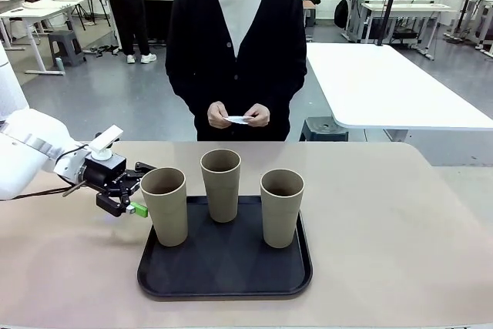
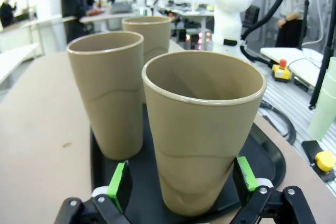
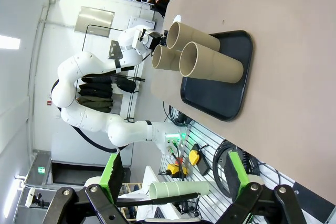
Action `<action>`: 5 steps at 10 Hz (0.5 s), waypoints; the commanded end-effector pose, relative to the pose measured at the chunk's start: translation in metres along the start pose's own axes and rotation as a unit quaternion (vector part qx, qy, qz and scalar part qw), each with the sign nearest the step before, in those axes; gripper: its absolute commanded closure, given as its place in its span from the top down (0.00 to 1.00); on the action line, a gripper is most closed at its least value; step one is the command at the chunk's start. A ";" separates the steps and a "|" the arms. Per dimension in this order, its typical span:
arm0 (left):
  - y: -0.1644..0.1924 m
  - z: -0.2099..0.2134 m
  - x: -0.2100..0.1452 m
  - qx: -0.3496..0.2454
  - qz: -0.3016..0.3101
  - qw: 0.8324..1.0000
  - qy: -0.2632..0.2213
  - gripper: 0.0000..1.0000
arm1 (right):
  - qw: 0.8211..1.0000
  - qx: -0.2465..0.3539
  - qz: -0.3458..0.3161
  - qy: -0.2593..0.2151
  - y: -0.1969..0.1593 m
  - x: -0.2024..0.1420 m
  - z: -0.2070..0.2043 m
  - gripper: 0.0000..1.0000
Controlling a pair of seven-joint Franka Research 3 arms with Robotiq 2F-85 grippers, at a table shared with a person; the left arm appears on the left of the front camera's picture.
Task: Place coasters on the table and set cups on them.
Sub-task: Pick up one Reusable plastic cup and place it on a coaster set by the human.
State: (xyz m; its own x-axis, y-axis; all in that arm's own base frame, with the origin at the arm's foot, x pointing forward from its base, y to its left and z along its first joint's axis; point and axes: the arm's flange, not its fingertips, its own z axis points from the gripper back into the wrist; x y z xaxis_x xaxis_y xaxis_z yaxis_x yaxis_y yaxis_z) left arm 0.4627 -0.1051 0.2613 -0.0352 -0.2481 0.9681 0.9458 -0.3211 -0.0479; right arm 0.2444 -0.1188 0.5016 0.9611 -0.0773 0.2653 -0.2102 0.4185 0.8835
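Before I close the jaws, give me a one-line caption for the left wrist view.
Open left gripper flanking the nearest cup on the black tray, two more cups behind.

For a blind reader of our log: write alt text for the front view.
The left gripper, jaws open, straddles the leftmost cup, which stands with two more tan cups on a black tray on the beige table. Across the table, a person's hands hold what look like white coasters.
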 end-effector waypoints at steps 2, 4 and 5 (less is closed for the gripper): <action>0.009 -0.007 0.002 -0.008 0.013 1.000 -0.016 1.00 | 1.000 0.005 0.001 -0.002 0.000 0.001 0.000 1.00; 0.010 -0.011 -0.002 -0.013 0.020 1.000 -0.013 1.00 | 1.000 0.005 0.001 -0.002 0.000 0.001 0.000 1.00; 0.010 -0.015 -0.003 -0.018 0.022 1.000 -0.012 1.00 | 1.000 0.005 0.001 -0.002 0.000 0.001 0.000 1.00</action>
State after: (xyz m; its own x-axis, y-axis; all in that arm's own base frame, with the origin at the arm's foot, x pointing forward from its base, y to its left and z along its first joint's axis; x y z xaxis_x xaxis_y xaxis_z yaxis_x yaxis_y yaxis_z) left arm 0.4629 -0.1144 0.2534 -0.0018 -0.2445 0.9696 0.9371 -0.3390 -0.0837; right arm 0.2444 -0.1188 0.5016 0.9611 -0.0773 0.2653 -0.2102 0.4185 0.8835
